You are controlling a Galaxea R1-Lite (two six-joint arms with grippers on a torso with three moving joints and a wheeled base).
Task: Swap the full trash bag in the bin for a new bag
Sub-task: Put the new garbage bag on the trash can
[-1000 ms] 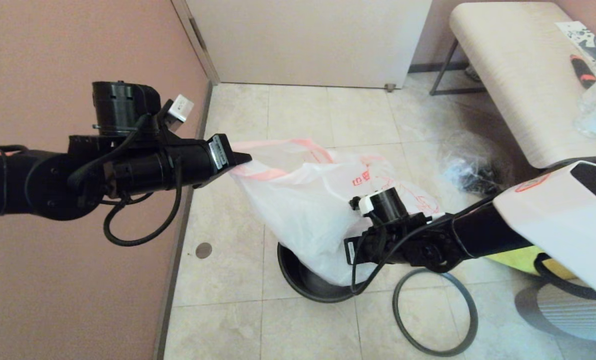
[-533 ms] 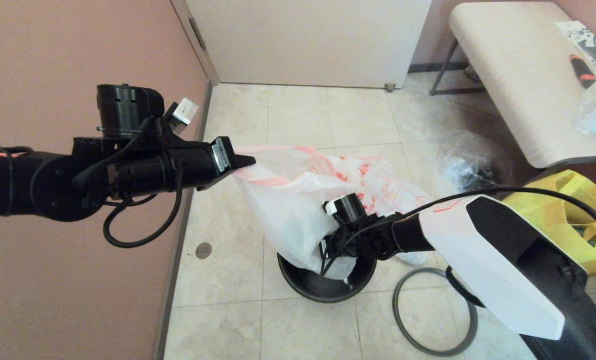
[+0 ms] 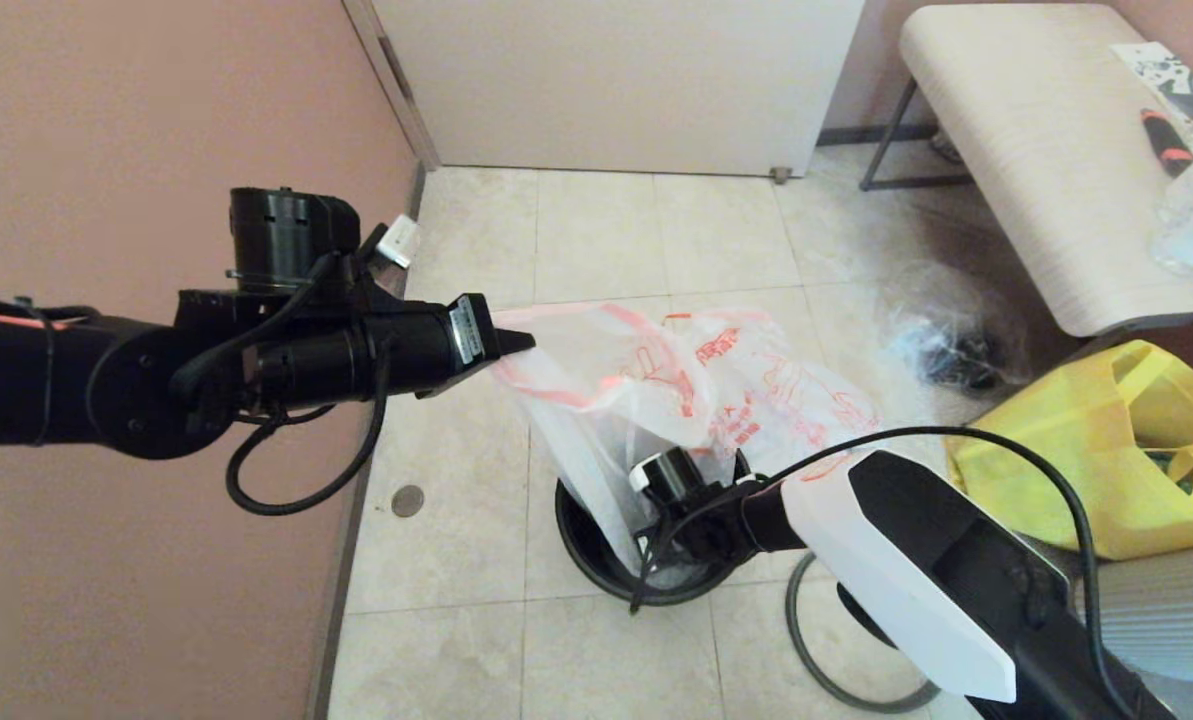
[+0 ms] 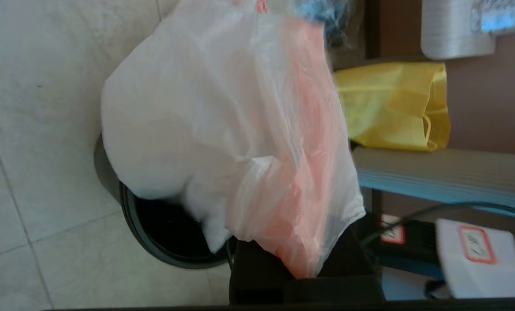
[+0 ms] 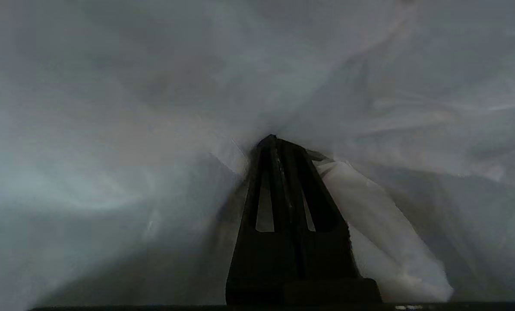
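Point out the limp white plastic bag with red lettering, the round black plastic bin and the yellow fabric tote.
Limp white plastic bag with red lettering [image 3: 656,380]: head view, on its crumpled upper side.
Round black plastic bin [image 3: 571,530]: head view, on its inner left wall.
Yellow fabric tote [image 3: 1056,470]: head view, on its front panel.

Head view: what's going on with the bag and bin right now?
The robot is lining the bin with the new bag. The left gripper, shut on the bag's handle, holds it up above the bin. The right gripper, fingers together, is pushed down into the bag inside the bin. The hoop lies on the floor beside the bin, not fitted.
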